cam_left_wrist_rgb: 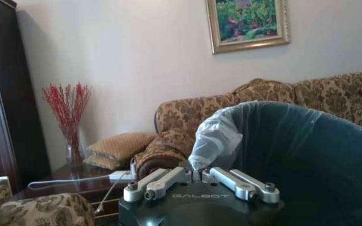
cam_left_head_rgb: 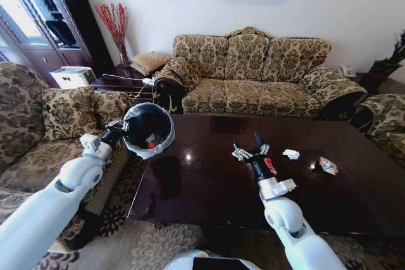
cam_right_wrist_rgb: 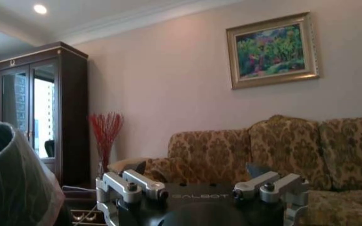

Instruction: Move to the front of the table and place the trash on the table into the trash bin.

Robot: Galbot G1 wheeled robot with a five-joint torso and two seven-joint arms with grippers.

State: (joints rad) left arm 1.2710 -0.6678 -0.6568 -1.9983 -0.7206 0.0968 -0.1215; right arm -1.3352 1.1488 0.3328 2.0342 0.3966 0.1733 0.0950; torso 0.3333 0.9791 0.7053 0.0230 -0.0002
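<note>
Left pincer grips the near-left rim of the bin, its fingers pressed together on the rim and liner; the left wrist view shows the same pincer closed against the pale plastic edge of the bin. That bin is held up in the air, tilted so its black-lined mouth faces the head camera, just off the worktop's far-left corner and in front of a patterned armchair. Some small bits, one of them red, lie inside the bin. Right pincer hangs over the middle of the dark glossy worktop with its fingers spread wide and nothing between them; in the right wrist view the same pincer shows its two finger mounts standing well apart, with the bin off to one side. A white paper wad lies just beside the right pincer's fingertips. Farther toward the robot's right sit another white wad and a multicoloured wrapper, apart from each other. Behind the worktop stands a sofa.
</note>
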